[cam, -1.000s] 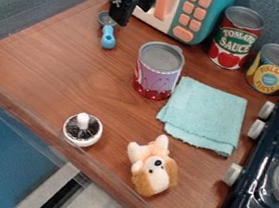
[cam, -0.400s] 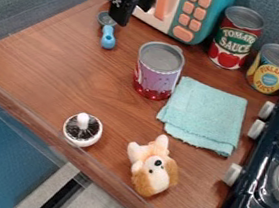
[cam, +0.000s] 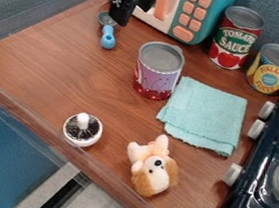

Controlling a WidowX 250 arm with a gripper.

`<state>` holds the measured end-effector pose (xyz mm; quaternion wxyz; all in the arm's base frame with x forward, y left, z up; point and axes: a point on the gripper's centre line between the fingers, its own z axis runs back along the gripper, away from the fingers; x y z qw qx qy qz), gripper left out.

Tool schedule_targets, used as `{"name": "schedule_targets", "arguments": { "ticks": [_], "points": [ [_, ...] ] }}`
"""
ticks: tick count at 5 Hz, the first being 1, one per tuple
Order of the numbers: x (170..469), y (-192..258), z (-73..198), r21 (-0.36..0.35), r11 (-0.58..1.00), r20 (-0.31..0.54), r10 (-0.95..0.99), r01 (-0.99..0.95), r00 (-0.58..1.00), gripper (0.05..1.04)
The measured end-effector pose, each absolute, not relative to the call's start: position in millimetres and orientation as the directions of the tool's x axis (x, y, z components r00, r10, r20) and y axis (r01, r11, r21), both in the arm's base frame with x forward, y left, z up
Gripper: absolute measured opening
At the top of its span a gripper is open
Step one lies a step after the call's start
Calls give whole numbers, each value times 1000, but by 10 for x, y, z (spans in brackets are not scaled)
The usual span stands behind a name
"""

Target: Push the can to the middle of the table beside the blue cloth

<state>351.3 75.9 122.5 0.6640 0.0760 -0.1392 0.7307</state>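
Soft, bright light covers the desk [cam: 57,63] below the end effector [cam: 120,20], whose dark surface seems to lose detail; shadows stay faint.

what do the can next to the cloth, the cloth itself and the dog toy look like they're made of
The can looks like metal, with a dull grey lid and a glossy printed purple and red wrap, perhaps paper or film. The cloth seems to be soft terry or microfibre, matte with a fuzzy nap. The dog toy looks like fluffy plush, with shiny dark eyes, probably plastic.
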Motion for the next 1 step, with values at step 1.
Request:
{"name": "schedule_targets", "arguments": {
  "ticks": [1],
  "points": [
    [3513, 757, 1225, -102, -80, 295, 950, -992, -107, 999]
  ]
}}
